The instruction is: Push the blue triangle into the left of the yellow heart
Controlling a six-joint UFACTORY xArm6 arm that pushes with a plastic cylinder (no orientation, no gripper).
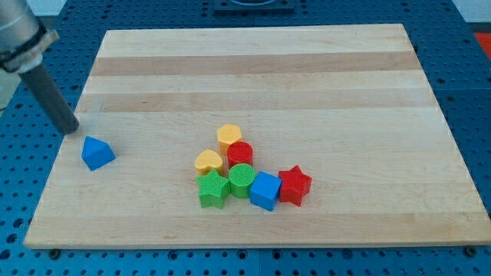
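Resting on the wooden worktop (307,69) near its left edge, my tip (70,128), a bare rod holding nothing, is seen just above-left of the blue triangle block (97,152), itself well left of the yellow heart block (208,162).

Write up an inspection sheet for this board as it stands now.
Surface: wooden board, bare across the view's top.
Job's things: blue triangle alone at the view's left; yellow heart on the left edge of a cluster.
Clutter: yellow hexagon block, red cylinder, green star, green cylinder, blue cube, red star, packed together.
Grippers: no jaws; my tip is up-left of the blue triangle, not touching.
Cables: nothing seen.
Surroundings: blue perforated base.
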